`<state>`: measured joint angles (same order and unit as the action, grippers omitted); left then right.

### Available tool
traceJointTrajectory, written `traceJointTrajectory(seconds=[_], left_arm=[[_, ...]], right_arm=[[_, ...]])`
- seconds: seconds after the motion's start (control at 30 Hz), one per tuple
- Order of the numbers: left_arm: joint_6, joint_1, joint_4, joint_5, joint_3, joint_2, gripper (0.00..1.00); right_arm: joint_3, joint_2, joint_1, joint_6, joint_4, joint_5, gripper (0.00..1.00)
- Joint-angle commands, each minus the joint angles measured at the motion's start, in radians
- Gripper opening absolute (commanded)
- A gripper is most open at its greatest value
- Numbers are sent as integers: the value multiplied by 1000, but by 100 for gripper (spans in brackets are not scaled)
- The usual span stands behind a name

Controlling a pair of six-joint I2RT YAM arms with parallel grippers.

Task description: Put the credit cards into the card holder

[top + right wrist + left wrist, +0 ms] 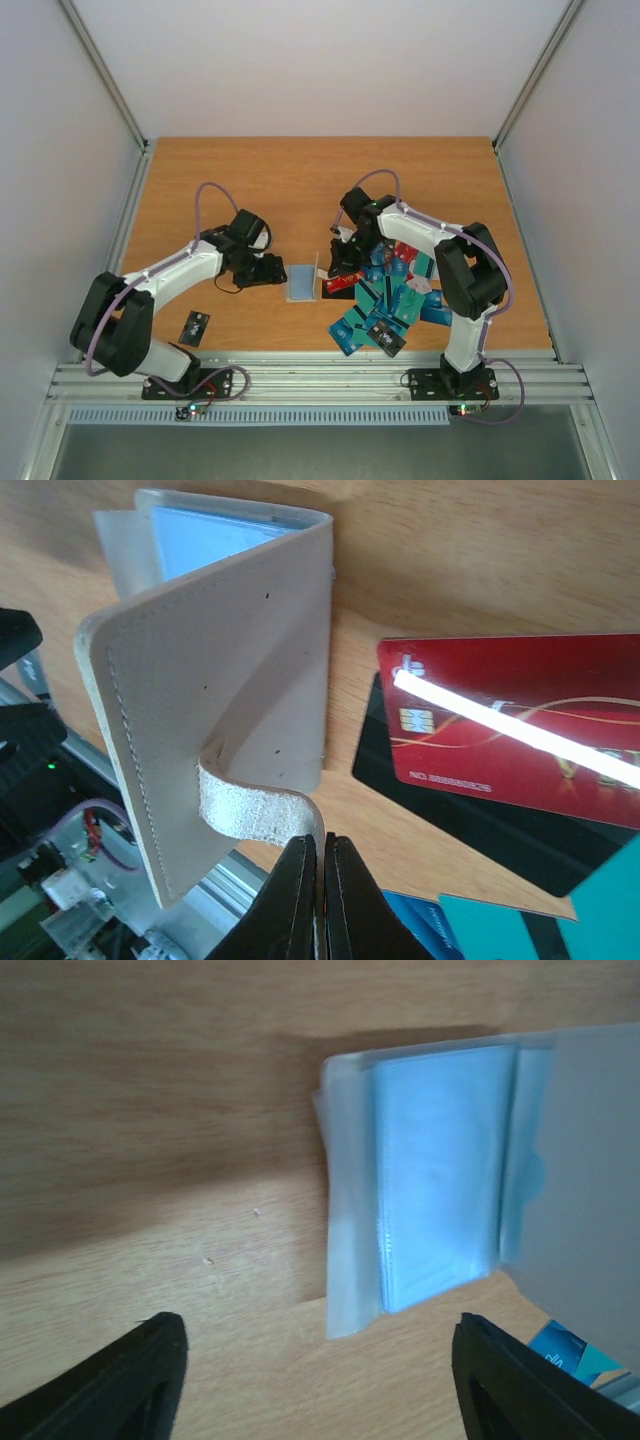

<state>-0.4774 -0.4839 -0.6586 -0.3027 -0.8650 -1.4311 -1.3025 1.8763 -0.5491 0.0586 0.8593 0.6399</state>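
Two grippers attend the card holder (300, 282), open on the surface (250, 180); the right gripper (322, 880) is closed on its strap (250, 815), propping the cover (220, 670) up; the left gripper (315, 1345) hovers open near the sleeves (440, 1180); we judge a card must next be fetched from the credit cards (392, 300) heaped rightward; only the right wrist view shows the strap grip.

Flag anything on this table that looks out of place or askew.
One black card lies alone near the left arm base, far from the jumbled card pile on the right. The card holder has its cover tilted up, with its clasp strap pinched in the right pincer.
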Motion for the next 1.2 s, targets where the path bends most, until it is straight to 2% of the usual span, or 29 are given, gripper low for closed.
traceJointTrajectory(seconds=[0.0, 0.17, 0.33, 0.4, 0.57, 0.73, 1.17], left_arm=[[-19, -4, 134, -42, 22, -51, 70], [-18, -4, 211, -82, 13, -128, 66], [-14, -4, 251, -100, -3, -213, 49], [-9, -4, 266, -107, -6, -239, 39], [-12, -3, 297, -121, -9, -264, 2], [-4, -4, 277, -97, -23, -251, 0], [89, 56, 29, 155, -39, -118, 0]], right_arm=[[3, -43, 25, 90, 73, -67, 1], [11, -36, 46, 135, 104, -78, 1], [28, -25, 46, 164, 122, -118, 1], [41, -25, 47, 168, 123, -133, 1], [54, -7, 46, 176, 137, -182, 1], [49, 10, 46, 188, 142, -181, 1], [-134, 172, -49, 125, 116, -50, 5]])
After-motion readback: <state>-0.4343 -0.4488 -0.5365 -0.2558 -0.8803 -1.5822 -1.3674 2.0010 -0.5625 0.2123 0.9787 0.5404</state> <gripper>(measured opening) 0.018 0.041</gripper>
